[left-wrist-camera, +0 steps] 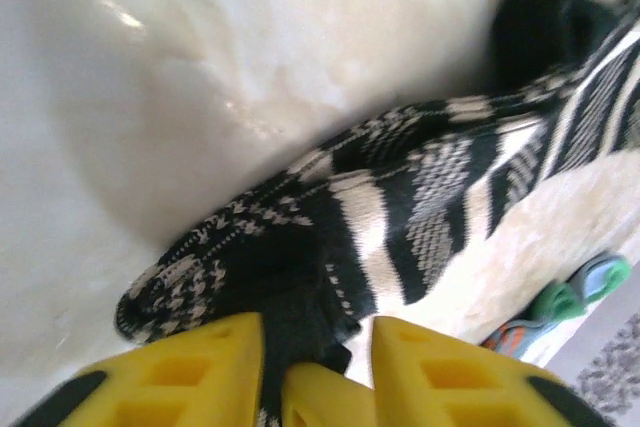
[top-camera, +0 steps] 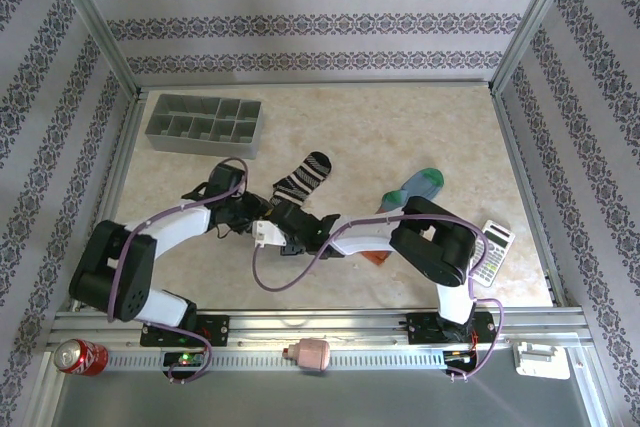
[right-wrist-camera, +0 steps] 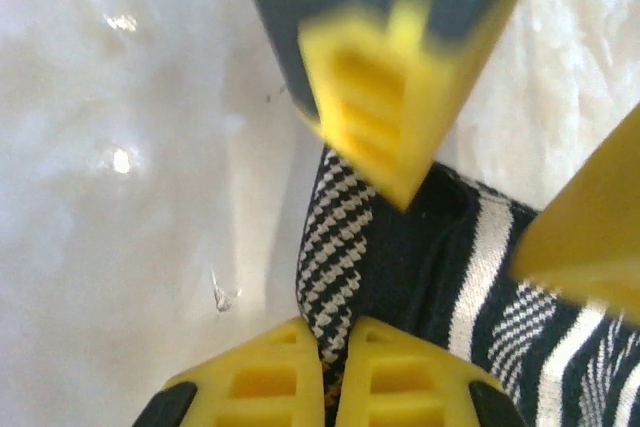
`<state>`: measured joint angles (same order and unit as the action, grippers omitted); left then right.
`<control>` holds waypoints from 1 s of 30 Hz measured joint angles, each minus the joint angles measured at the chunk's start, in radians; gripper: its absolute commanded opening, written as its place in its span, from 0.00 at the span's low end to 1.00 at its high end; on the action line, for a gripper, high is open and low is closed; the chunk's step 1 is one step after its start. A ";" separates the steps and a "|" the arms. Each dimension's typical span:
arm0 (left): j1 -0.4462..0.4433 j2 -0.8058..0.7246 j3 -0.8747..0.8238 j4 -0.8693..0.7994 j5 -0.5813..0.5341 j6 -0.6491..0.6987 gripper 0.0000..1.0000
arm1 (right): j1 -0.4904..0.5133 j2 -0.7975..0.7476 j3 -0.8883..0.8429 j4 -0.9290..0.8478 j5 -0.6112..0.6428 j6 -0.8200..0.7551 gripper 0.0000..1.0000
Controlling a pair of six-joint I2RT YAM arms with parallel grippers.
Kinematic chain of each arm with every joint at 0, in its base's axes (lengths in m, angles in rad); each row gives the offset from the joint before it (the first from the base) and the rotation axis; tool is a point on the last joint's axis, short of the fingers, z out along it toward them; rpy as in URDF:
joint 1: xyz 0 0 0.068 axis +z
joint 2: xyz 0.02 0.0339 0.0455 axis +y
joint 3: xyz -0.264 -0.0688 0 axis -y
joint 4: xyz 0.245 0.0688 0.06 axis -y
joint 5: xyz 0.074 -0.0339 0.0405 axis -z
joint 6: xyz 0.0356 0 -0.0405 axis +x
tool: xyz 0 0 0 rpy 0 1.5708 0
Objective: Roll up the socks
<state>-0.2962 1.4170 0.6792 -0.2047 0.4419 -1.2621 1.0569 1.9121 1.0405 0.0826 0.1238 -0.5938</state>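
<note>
The black sock [top-camera: 303,177] with white stripes lies mid-table, toe to the far right, its houndstooth cuff [right-wrist-camera: 340,257] nearest both grippers. My right gripper [right-wrist-camera: 335,325] [top-camera: 292,230] is shut on the edge of that cuff. My left gripper [left-wrist-camera: 317,322] [top-camera: 262,219] is open over the same end, with its yellow fingers [right-wrist-camera: 380,97] spread either side of the dark cloth [left-wrist-camera: 290,287]. The blue-grey sock [top-camera: 415,187] [left-wrist-camera: 575,292] lies flat to the right, teal toe far, orange-red cuff [top-camera: 375,257] near, partly under the right arm.
A grey divided organiser [top-camera: 205,125] sits at the back left. A calculator [top-camera: 492,252] lies at the right edge. On the front rail are a red can [top-camera: 78,357], a pink object [top-camera: 313,354] and a white clip [top-camera: 540,359]. Patterned walls close in the table.
</note>
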 measured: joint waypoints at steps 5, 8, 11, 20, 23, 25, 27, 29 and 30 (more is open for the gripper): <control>0.084 -0.130 0.021 -0.113 -0.013 0.013 0.46 | -0.059 -0.008 0.007 -0.054 -0.127 0.085 0.00; 0.116 -0.171 0.005 -0.150 -0.016 0.013 0.46 | -0.090 -0.010 0.013 -0.071 -0.207 0.135 0.00; 0.114 -0.188 -0.029 -0.150 0.005 0.004 0.46 | -0.118 -0.010 0.022 -0.090 -0.294 0.183 0.00; 0.006 -0.159 -0.077 -0.061 0.051 -0.109 0.50 | -0.210 0.014 0.043 -0.129 -0.572 0.335 0.00; -0.029 -0.124 -0.083 -0.029 0.051 -0.148 0.50 | -0.232 0.031 0.054 -0.131 -0.642 0.375 0.00; -0.048 -0.088 -0.084 -0.008 0.051 -0.169 0.50 | -0.244 0.039 0.055 -0.130 -0.684 0.403 0.00; -0.062 -0.058 -0.084 0.003 0.047 -0.185 0.50 | -0.257 0.049 0.057 -0.127 -0.731 0.433 0.00; -0.068 -0.038 -0.083 0.005 0.038 -0.195 0.49 | -0.270 0.061 0.060 -0.123 -0.775 0.456 0.00; -0.069 -0.030 -0.084 0.007 0.031 -0.199 0.48 | -0.277 0.066 0.060 -0.120 -0.796 0.466 0.00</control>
<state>-0.3656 1.3869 0.5957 -0.1978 0.4728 -1.4609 0.7799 1.9781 1.1007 -0.0372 -0.6724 -0.1276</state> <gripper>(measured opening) 0.494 0.058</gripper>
